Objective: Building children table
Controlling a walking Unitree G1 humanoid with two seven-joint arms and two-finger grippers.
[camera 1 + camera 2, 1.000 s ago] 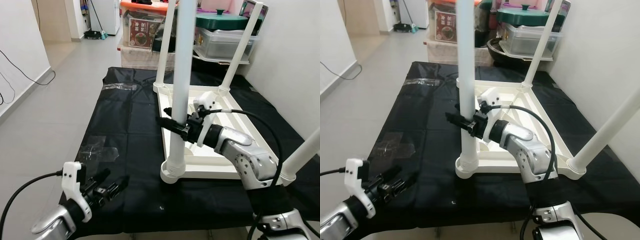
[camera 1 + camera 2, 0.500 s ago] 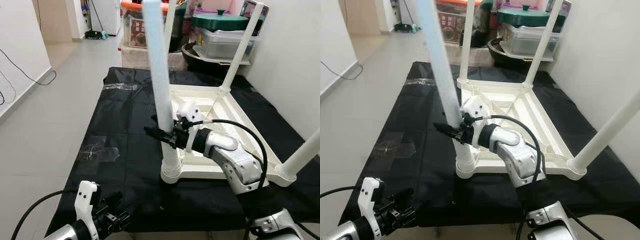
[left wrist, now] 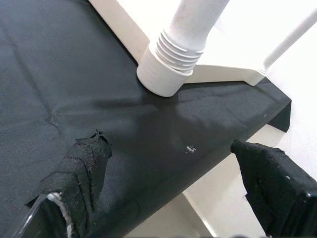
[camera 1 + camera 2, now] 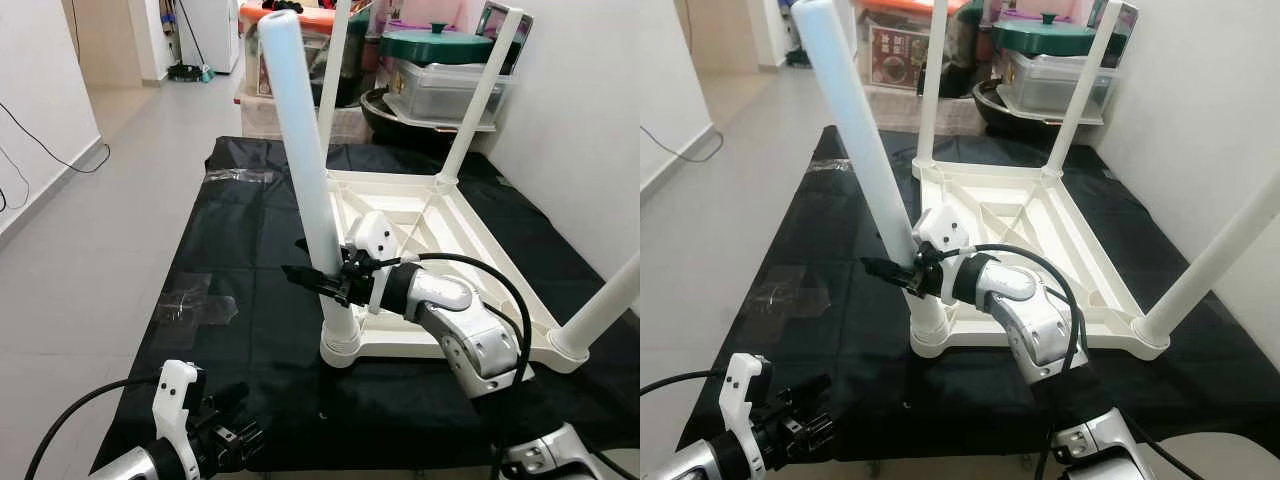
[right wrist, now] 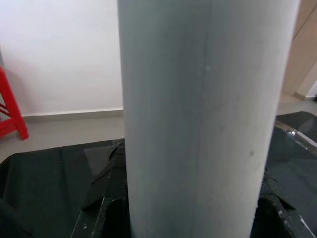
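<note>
On a black mat (image 4: pixel 230 260) spread over a raised work table, the upturned white table (image 4: pixel 440 270) has its near-left leg (image 4: pixel 305 190) leaning, right gripper (image 4: pixel 318 281) clamped around it, left gripper (image 3: pixel 168 183) spread idle near the mat's near edge; straighten the leg over its threaded socket (image 3: pixel 166 69) before twisting.

no legible text, printed box (image 4: pixel 893 62) in the background too small and blurred to read
</note>
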